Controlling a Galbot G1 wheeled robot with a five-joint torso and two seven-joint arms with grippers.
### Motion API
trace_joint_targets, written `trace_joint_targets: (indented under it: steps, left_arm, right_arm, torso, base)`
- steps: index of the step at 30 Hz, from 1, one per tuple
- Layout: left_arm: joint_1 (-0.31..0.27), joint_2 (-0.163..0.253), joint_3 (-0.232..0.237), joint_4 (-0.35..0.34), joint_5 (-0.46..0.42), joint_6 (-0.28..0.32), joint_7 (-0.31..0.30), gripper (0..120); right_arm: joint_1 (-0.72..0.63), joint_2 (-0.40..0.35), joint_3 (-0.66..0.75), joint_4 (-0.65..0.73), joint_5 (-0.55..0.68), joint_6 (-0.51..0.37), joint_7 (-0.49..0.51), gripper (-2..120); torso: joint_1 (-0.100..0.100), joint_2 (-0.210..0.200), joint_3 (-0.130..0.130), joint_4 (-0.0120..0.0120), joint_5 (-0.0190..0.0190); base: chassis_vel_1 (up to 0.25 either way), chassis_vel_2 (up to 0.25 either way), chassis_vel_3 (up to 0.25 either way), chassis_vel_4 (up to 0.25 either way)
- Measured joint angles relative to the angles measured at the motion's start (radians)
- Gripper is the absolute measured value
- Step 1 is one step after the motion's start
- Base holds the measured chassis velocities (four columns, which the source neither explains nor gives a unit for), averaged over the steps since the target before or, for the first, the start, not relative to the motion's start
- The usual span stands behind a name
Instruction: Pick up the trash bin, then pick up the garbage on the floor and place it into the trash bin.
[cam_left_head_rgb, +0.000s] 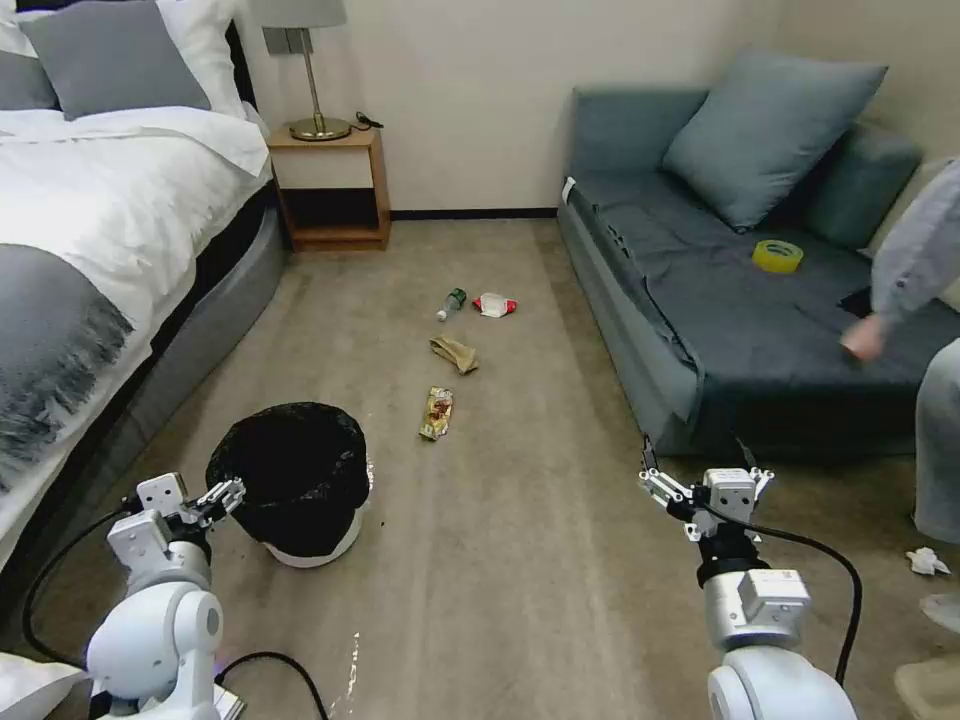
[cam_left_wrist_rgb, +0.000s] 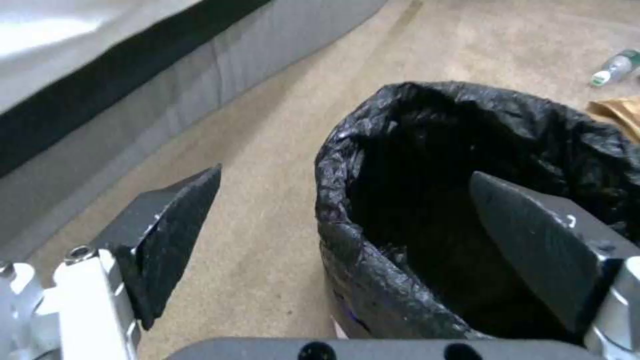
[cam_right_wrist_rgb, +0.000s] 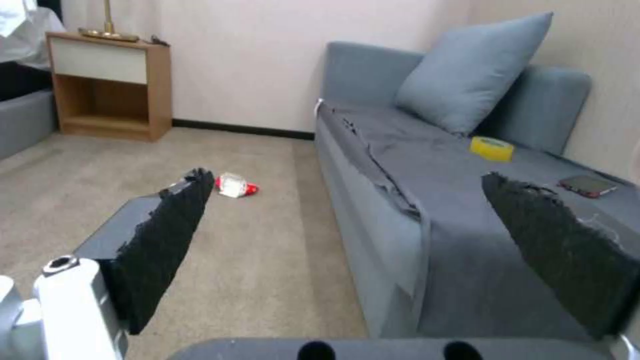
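The trash bin (cam_left_head_rgb: 300, 480) stands upright on the carpet (cam_left_head_rgb: 520, 560) beside the bed (cam_left_head_rgb: 90, 260), its black bag liner folded over the rim and its pale base visible at floor level.

The left gripper (cam_left_head_rgb: 222, 497) is at the bin's rim on the side nearest the bed. Its jaws are spread wide and straddle the rim: in the left wrist view one finger (cam_left_wrist_rgb: 533, 245) is inside the bin's mouth and the other is outside over the carpet. The jaws have not closed on the liner.

The right gripper (cam_left_head_rgb: 700, 478) hovers over the carpet, well apart from the bin and close to the front of the sofa (cam_left_head_rgb: 720, 300). Its jaws are wide apart and hold nothing.

Beyond the bin, between bin and nightstand (cam_left_head_rgb: 330, 190), four litter pieces lie in a loose line on open carpet:
- snack wrapper (cam_left_head_rgb: 436, 413), nearest the bin
- paper wad (cam_left_head_rgb: 455, 353)
- bottle (cam_left_head_rgb: 451, 303)
- red-and-white packet (cam_left_head_rgb: 495, 305), just beside the bottle

A yellow tape roll (cam_left_head_rgb: 777, 256) lies on the sofa seat.
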Motion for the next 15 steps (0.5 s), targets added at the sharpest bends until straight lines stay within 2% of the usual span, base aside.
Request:
trace_joint_targets:
  steps: [3,8,15]
  left_arm:
    - [-0.043,0.015,0.001,0.042,-0.037,0.025,-0.028,100]
    - [-0.080,0.029,0.004,0.075,-0.059,0.040,-0.047,100]
    - [-0.143,0.056,0.015,0.171,-0.083,0.056,-0.078,99]
  right_arm:
    - [0.002,-0.001,0.000,-0.005,-0.002,0.000,-0.001,100]
    - [0.005,0.000,-0.001,-0.009,-0.004,0.000,-0.001,100]
    - [0.011,0.000,0.002,-0.016,-0.004,0.000,-0.002,100]
  torso:
    - [0.000,0.000,0.000,0.0000,0.0000]
    - [0.000,0.000,0.000,-0.0001,0.0000]
    - [0.000,0.000,0.000,-0.0001,0.0000]
  base:
    - [0.000,0.000,0.000,0.000]
    - [0.000,0.000,0.000,0.000]
    - [0.000,0.000,0.000,0.000]
